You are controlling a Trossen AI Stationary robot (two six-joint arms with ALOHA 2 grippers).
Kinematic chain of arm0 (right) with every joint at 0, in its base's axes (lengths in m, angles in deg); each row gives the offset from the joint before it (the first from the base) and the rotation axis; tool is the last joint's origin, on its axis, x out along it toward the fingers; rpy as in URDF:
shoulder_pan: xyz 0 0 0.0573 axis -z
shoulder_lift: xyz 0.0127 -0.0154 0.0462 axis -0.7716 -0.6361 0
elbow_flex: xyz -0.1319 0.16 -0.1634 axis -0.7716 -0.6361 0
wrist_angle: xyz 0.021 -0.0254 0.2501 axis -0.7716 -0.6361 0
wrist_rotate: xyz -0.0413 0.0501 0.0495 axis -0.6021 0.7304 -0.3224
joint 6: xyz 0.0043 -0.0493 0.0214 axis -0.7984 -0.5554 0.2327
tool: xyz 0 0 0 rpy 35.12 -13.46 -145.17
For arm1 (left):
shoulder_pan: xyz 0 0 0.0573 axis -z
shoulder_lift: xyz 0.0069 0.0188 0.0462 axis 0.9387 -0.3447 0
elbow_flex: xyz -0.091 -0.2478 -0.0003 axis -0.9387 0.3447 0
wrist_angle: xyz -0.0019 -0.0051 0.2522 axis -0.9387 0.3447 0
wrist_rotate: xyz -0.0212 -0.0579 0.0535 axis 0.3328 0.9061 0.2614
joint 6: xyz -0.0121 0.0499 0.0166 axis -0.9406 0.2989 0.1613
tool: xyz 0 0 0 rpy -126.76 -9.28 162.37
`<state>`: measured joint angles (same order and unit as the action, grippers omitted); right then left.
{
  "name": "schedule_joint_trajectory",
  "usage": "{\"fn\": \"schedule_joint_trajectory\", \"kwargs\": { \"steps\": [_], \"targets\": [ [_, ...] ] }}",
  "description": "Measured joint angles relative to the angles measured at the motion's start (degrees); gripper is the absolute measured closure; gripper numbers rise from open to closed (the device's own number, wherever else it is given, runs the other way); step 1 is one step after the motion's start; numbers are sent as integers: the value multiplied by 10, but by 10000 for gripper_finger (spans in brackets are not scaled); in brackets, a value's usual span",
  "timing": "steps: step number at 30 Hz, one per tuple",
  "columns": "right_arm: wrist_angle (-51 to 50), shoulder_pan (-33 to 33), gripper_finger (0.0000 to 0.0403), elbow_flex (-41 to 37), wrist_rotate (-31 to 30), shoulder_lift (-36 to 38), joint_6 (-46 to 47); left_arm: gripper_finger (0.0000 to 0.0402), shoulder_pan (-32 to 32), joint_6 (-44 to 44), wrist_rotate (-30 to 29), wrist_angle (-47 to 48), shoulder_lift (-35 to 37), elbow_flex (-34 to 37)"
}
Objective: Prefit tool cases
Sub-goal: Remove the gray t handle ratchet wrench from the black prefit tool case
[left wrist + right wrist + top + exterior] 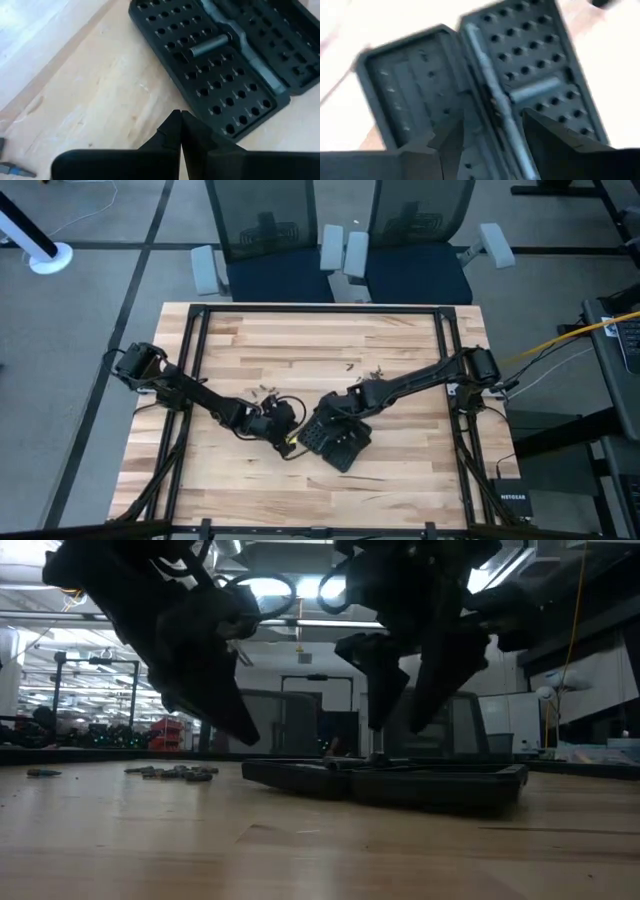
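Note:
The black tool case [338, 438] lies opened flat on the wooden table, both halves up, their grids of small slots showing [220, 65] [485, 90]. A short grey metal cylinder [212, 44] rests in one half. My right gripper [492, 125] hangs open just above the case's hinge line, pointing steeply down; in the low view its two fingers [405, 710] stand clear of the case [400, 780]. My left gripper [180, 117] is shut and empty. It slants down over bare table just left of the case [288, 442].
Small loose bits lie scattered behind the case [265, 392] [375, 370], and one lies near my left gripper [15, 170]. A black NETGEAR box [512, 500] sits off the table's near right corner. Two office chairs [340, 250] stand beyond the far edge.

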<state>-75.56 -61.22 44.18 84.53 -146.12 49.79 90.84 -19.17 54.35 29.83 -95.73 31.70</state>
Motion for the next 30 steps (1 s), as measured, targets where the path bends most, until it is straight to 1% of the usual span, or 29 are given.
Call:
{"fn": "schedule_joint_trajectory", "kwargs": {
  "steps": [2, 5, 7, 11, 14, 21, 23, 26, 30],
  "targets": [
    [-2, 0, 201, 0, -1, 0, 0, 401, -5, 0, 0, -5, -7, 0],
    [13, 0, 213, 0, -18, -9, 0, 401, -15, 12, 1, -29, -27, 0],
    [10, 0, 223, -2, -30, -17, 0, 401, -24, 24, 12, -54, -43, 0],
    [18, 0, 243, -2, -32, -24, 0, 401, -34, 31, 34, -89, -64, 0],
    [16, 0, 252, -2, -32, -35, 0, 401, -38, 30, 34, -95, -69, 0],
    [28, 0, 254, 0, -33, -53, 3, 401, -39, 29, 35, -95, -73, 0],
    [30, 0, 257, 1, -41, -54, 8, 401, -38, 28, 36, -95, -73, 0],
    [34, -1, 280, 2, -52, -54, 8, 401, -39, 23, 36, -101, -73, 0],
    [44, -1, 344, 1, -63, -55, 3, 401, -39, 17, 34, -106, -73, 0]
  ]
}}
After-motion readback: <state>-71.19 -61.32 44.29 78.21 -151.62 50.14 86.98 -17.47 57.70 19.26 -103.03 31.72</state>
